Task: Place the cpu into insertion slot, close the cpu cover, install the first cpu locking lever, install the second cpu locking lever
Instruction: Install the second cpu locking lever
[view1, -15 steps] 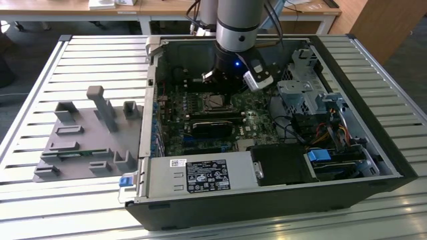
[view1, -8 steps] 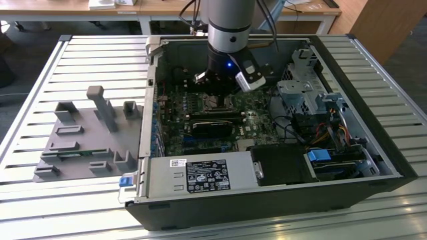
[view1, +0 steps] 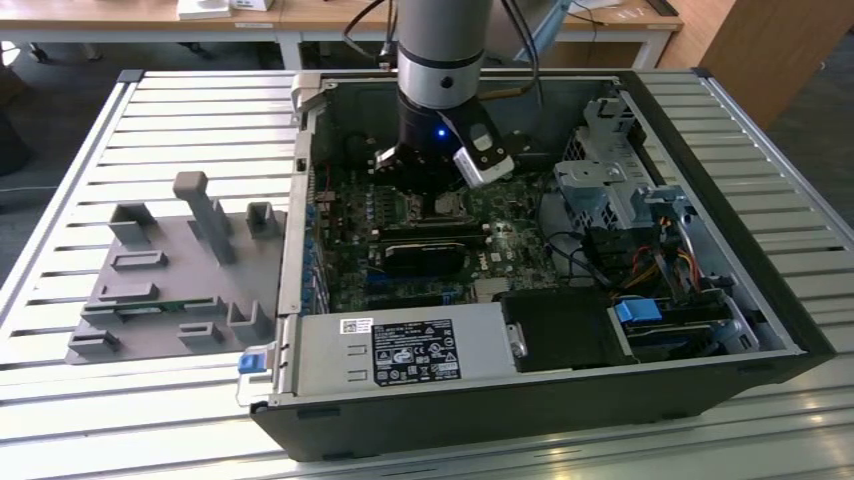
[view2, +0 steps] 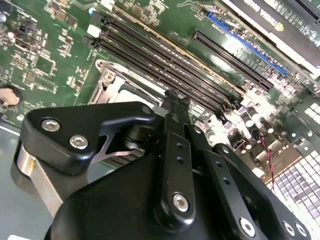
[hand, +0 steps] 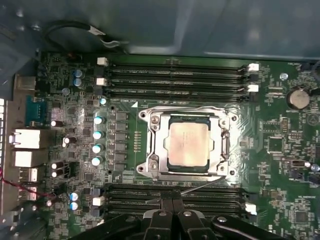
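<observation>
The slatted table (view1: 160, 120) carries an open computer case (view1: 747, 300) lying on its side, and beside it, toward the exterior view's left, a grey fixture tray (view1: 174, 290) with upright posts. My arm (view1: 441, 50) reaches down from above into the case, over the green circuit board (hand: 280, 165). A long black card (view1: 427, 255) sits across the board, nearer the camera than my wrist in the exterior view, and a silver power supply (view1: 400, 352) lies along the case's near edge.

In the first wrist view the insertion slot (hand: 150, 167) shows between two banks of long black memory slots (hand: 175, 75). The cpu (hand: 188, 144) lies flat inside it, its dull grey top facing up. The cpu cover (hand: 222, 145) is down over it, its silvery frame ringing the chip so the top shows through the window. A thin wire lever (hand: 200, 187) runs slantwise from the socket's edge toward my fingertips.

My hand (hand: 172, 201) hangs just above the memory slots beside the socket, its two black fingers (view2: 172, 107) pressed together, closed, and gripping nothing that I can see.
</observation>
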